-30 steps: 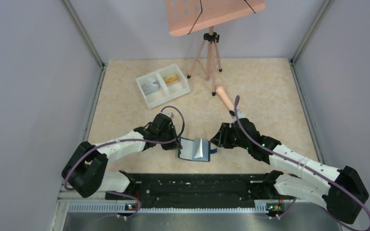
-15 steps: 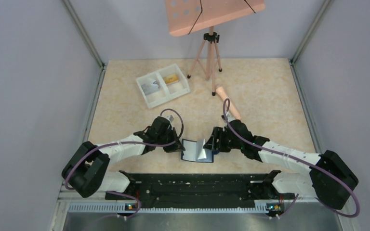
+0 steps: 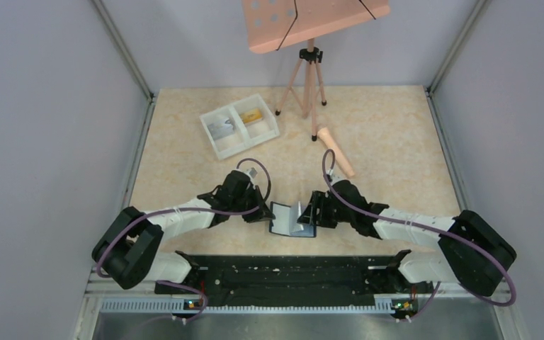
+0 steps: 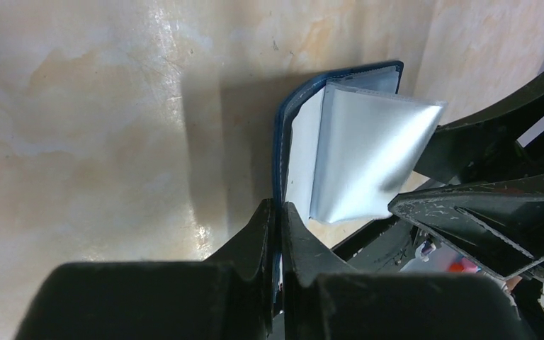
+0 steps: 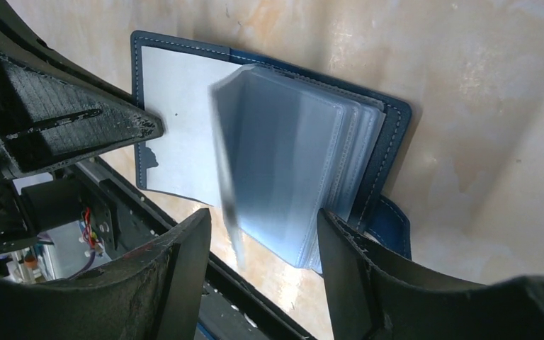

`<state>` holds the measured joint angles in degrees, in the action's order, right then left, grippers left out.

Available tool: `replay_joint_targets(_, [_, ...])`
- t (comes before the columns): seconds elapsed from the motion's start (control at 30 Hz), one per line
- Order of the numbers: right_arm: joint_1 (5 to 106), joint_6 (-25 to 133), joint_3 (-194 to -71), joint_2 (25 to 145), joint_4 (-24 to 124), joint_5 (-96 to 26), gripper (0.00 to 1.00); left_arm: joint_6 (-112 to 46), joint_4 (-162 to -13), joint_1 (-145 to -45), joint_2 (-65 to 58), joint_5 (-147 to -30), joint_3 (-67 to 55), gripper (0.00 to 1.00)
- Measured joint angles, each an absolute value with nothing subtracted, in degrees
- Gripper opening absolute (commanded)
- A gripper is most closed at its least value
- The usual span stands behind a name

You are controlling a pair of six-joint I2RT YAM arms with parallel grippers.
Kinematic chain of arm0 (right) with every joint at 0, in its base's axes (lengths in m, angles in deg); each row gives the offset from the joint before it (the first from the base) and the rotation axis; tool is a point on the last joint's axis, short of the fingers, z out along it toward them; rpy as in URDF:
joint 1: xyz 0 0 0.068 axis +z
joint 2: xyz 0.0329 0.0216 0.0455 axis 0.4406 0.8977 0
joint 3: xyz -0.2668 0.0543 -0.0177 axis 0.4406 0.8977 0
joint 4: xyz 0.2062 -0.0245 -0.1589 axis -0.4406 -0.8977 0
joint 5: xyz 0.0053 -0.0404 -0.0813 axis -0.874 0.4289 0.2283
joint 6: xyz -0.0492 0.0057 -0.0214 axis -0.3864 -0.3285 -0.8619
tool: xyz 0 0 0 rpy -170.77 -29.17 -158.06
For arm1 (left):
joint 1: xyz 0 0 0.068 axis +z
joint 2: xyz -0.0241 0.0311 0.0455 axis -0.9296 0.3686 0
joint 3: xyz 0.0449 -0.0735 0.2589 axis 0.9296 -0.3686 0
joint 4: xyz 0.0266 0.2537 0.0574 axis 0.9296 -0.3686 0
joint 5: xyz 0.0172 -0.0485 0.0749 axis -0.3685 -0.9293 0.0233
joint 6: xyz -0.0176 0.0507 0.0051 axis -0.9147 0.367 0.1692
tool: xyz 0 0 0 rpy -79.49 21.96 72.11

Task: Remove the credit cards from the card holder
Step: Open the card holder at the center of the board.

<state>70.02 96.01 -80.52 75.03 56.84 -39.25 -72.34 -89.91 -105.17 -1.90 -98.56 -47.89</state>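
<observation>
The blue card holder (image 3: 283, 219) lies open on the table between my two grippers. My left gripper (image 3: 263, 212) is shut on the left edge of its blue cover (image 4: 281, 134); the jaws pinch the cover in the left wrist view (image 4: 278, 210). My right gripper (image 3: 310, 215) is open, its jaws on either side of the stack of clear sleeves (image 5: 290, 163), one blurred leaf standing up. Its midpoint (image 5: 263, 216) lies over the sleeves. No card shows in the sleeves. A grey-silver credit card (image 3: 221, 128) and a yellow-orange one (image 3: 253, 116) lie in the white tray.
The white two-compartment tray (image 3: 228, 145) stands at the back left. A pink tripod stand (image 3: 310, 78) is at the back, with a peach cylinder (image 3: 335, 151) lying behind my right arm. A black rail (image 3: 283, 273) runs along the near edge.
My right gripper has come down to the sleeves, and one leaf is still standing up. My left gripper has stayed shut on the cover.
</observation>
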Motion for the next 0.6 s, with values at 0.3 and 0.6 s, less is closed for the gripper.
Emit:
replay_joint_targets(0.3, [71.96,97.32,-80.87,77.52,60.17,-39.86,0.56,-72.54,-89.25,-105.17,-1.28,-98.67,-47.96,0.0])
replay_joint_targets(0.6, [74.59,97.84,-82.84,79.75,60.41,-39.2,0.5,-72.54,-89.23,-104.73,-1.28,-98.36,-48.0,0.0])
